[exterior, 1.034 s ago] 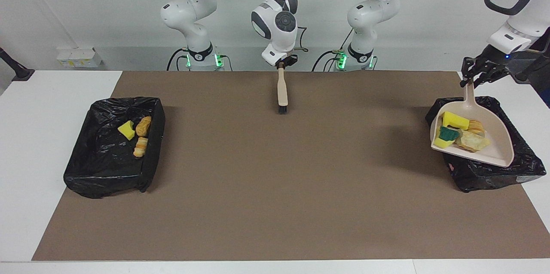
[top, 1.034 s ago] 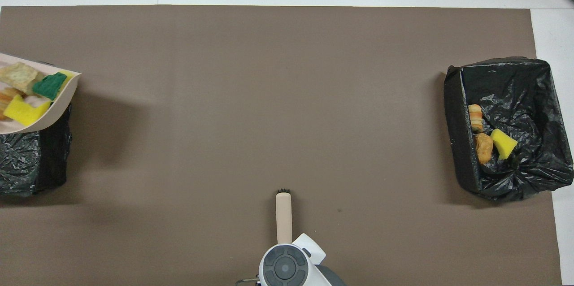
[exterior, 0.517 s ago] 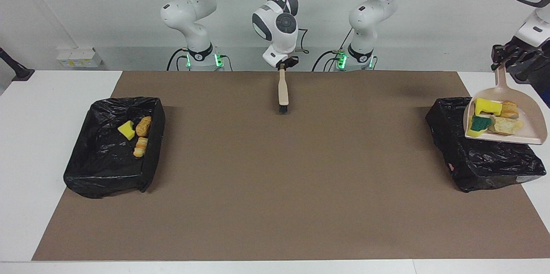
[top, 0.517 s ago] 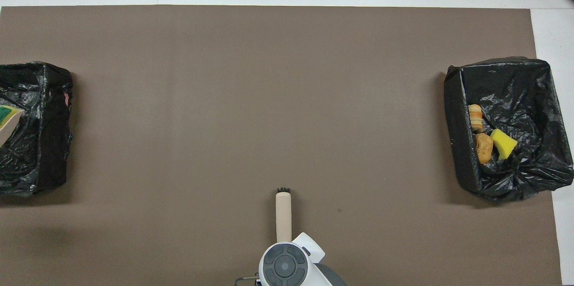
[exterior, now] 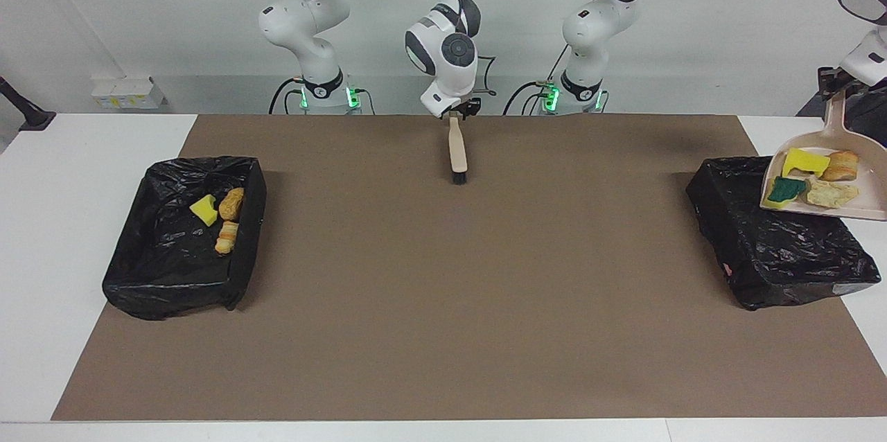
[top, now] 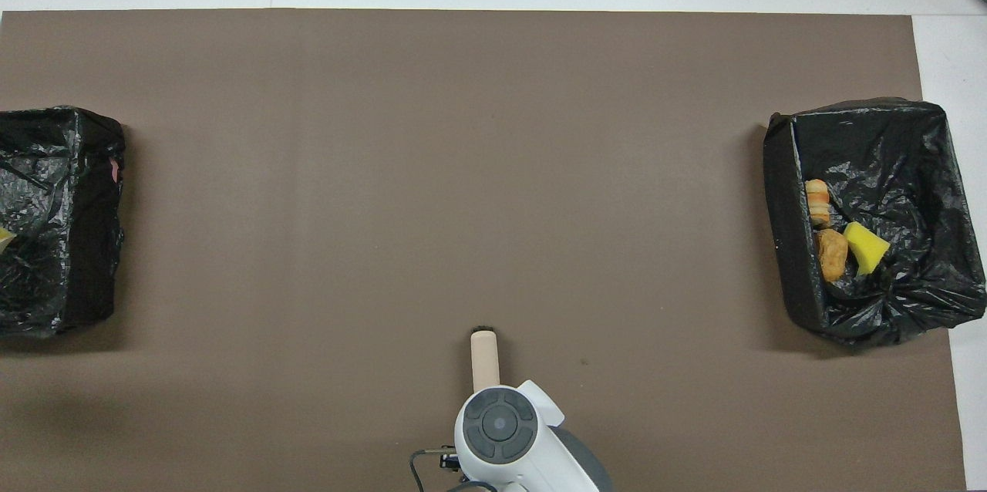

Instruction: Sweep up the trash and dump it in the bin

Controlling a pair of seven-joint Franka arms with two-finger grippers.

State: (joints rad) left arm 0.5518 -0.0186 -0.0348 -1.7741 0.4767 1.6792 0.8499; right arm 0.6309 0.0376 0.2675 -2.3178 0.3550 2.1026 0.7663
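Note:
My left gripper (exterior: 833, 85) is shut on the handle of the beige dustpan (exterior: 872, 182). The pan hangs in the air over the outer edge of the black-lined bin (exterior: 776, 248) at the left arm's end of the table. In the pan lie several scraps of trash (exterior: 804, 161): yellow and green-topped sponge chunks and bread-like lumps. The beige brush (exterior: 456, 151) (top: 484, 357) lies on the brown mat near the robots, bristles pointing away from them. My right gripper (exterior: 455, 111) is at its handle end, hidden under the wrist in the overhead view.
A second black-lined bin (exterior: 183, 276) (top: 910, 129) stands at the right arm's end of the table. It holds a yellow sponge chunk (exterior: 204, 210) and two bread-like lumps (exterior: 231, 203). The brown mat (exterior: 443, 303) covers most of the table.
The left arm carried the loaded dustpan up and outward, from over the bin's middle to its outer edge. The right arm's wrist shifted a little over the brush handle. The brush stayed put.

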